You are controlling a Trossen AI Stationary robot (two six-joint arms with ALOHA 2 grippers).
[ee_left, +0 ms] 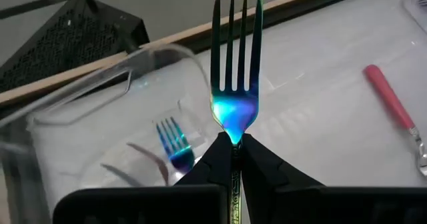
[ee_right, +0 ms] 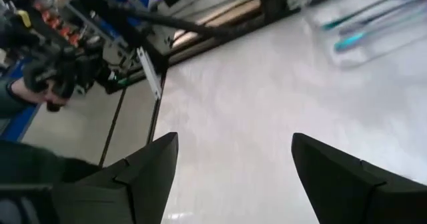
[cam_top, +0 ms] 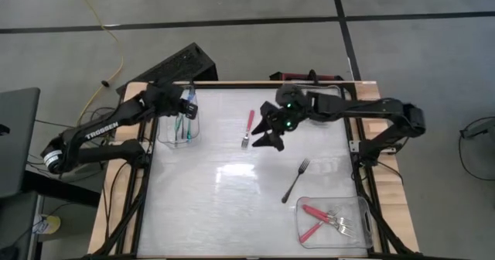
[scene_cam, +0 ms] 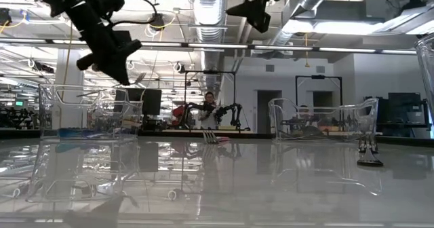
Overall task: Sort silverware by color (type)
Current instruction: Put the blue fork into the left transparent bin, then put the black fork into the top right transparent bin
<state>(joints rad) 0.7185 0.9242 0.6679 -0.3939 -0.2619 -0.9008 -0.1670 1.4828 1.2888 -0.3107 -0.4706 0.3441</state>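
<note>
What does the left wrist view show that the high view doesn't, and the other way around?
Only the left wrist view shows the left gripper with its jaws shut on an iridescent fork, tines pointing away, and another such fork lying in the clear tray below. Only the high view shows the open right gripper, the black fork on the table, and the near-right tray of red forks. Both show the loose red fork and the left tray.
</note>
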